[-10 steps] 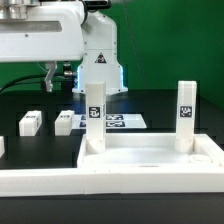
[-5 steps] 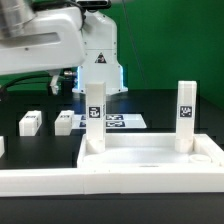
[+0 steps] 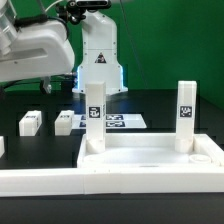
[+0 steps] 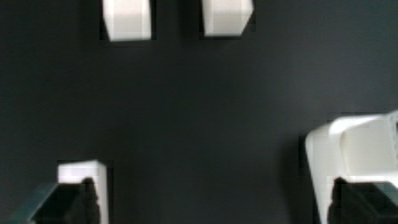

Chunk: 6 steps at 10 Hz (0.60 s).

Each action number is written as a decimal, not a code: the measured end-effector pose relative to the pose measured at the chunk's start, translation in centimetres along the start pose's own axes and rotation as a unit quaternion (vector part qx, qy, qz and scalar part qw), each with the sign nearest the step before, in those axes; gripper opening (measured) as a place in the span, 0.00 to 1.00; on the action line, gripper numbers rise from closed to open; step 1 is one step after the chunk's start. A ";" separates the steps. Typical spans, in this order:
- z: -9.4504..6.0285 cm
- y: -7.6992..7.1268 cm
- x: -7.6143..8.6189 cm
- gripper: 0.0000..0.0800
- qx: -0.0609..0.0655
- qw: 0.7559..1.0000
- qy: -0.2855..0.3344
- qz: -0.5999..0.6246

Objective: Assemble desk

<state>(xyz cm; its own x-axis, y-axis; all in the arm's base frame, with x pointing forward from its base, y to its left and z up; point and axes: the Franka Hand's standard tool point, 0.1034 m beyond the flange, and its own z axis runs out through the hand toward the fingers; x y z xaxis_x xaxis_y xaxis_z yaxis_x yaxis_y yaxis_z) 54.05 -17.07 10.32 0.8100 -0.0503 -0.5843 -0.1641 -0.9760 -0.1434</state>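
On the black table (image 3: 150,105), closest to the exterior camera, we see the desk panel (image 3: 150,172) lying flat with its rim up. Two tagged legs stand upright at its far corners: the left upright leg (image 3: 93,110) toward the exterior view's left and the right upright leg (image 3: 186,112) toward its right. A long white rail (image 3: 35,180) runs out from the panel toward the exterior view's left; we cannot tell whether the two touch. Farther back, two loose legs (image 3: 30,122) (image 3: 65,121) lie side by side and apart on the table, with the marker board (image 3: 118,122) just beyond the left upright leg. The arm (image 3: 40,50) hangs over the table's far left part, close to the panel. In the wrist view the gripper (image 4: 217,205) has its dark fingers (image 4: 63,205) spread wide, with only bare table between them. White pieces show near each fingertip, but we cannot tell which parts they are.
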 end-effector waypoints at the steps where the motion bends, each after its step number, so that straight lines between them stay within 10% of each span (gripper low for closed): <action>1: 0.2 -0.1 0.0 0.81 0.016 1.000 0.002 0.026; 3: 1.8 0.7 -0.7 0.81 0.078 0.993 -0.003 0.091; 6: 3.3 0.9 -1.8 0.81 0.104 0.989 -0.005 0.104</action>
<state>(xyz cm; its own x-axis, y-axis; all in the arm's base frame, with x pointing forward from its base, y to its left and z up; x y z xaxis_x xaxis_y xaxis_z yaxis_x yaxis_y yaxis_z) 50.53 -17.18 8.59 0.7412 -0.2426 -0.6259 -0.4397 -0.8800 -0.1796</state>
